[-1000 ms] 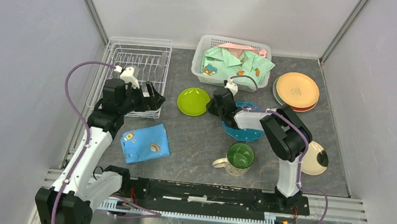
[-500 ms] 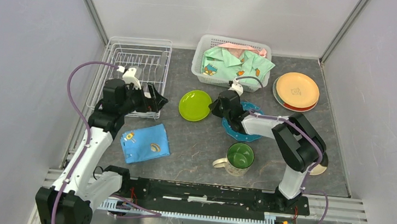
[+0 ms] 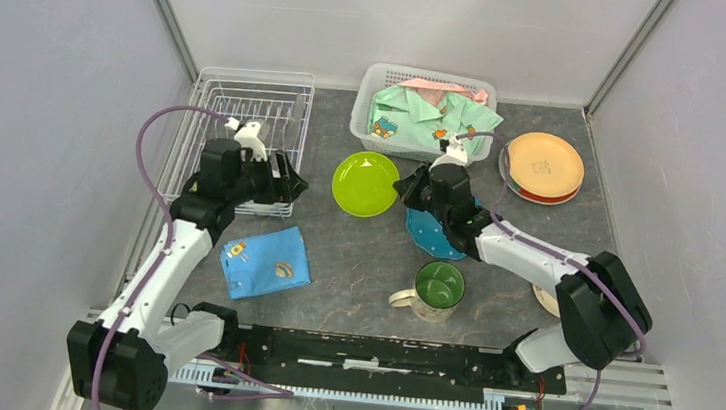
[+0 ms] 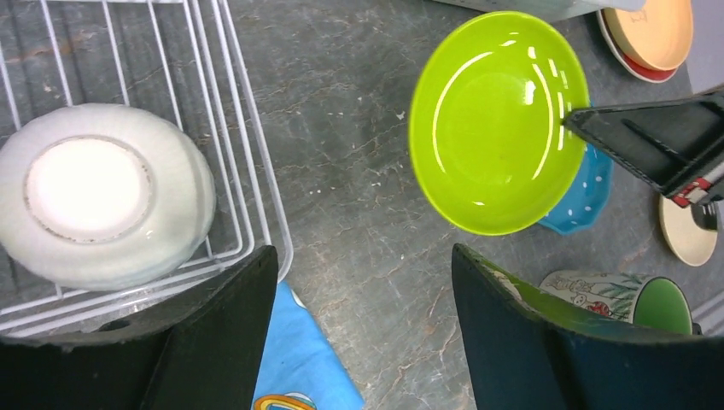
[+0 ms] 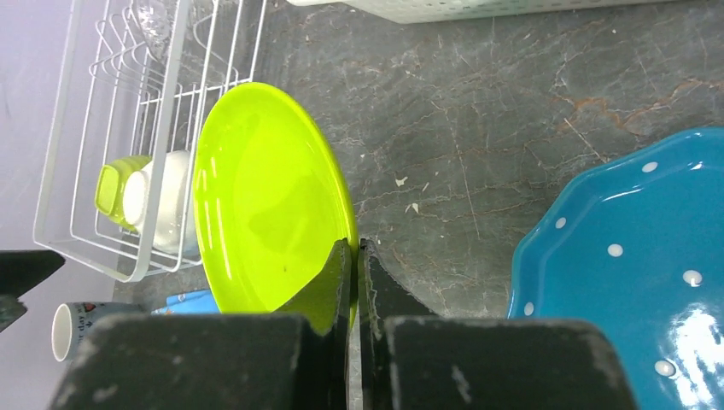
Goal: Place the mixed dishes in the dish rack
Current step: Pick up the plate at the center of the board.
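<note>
The right gripper (image 5: 357,248) has its jaws clenched on the near rim of the lime-green plate (image 5: 256,205); the left gripper (image 4: 360,254) stands parted with nothing between its fingers, hovering at the near right corner of the dish rack (image 3: 256,74). A second ago the plate lay flat on the table beside the blue dotted plate (image 3: 436,234); now it is tipped a little and seems lifted clear, held between that plate and the rack while the right arm has stretched out leftward. By my reading the pick is done and the carry has begun, possibly toward a handover, since the left jaws face the plate. The rack already holds a white bowl (image 4: 94,192) turned upside down and, beside it, a small yellow-green cup (image 5: 115,188). The mug (image 3: 436,287) and the orange plate (image 3: 542,164) wait on the table. The cream plate (image 3: 543,299) is mostly hidden behind the right arm; a small cup (image 5: 72,329) is cut off at the corner of the right wrist view, its place unclear from above.
</note>
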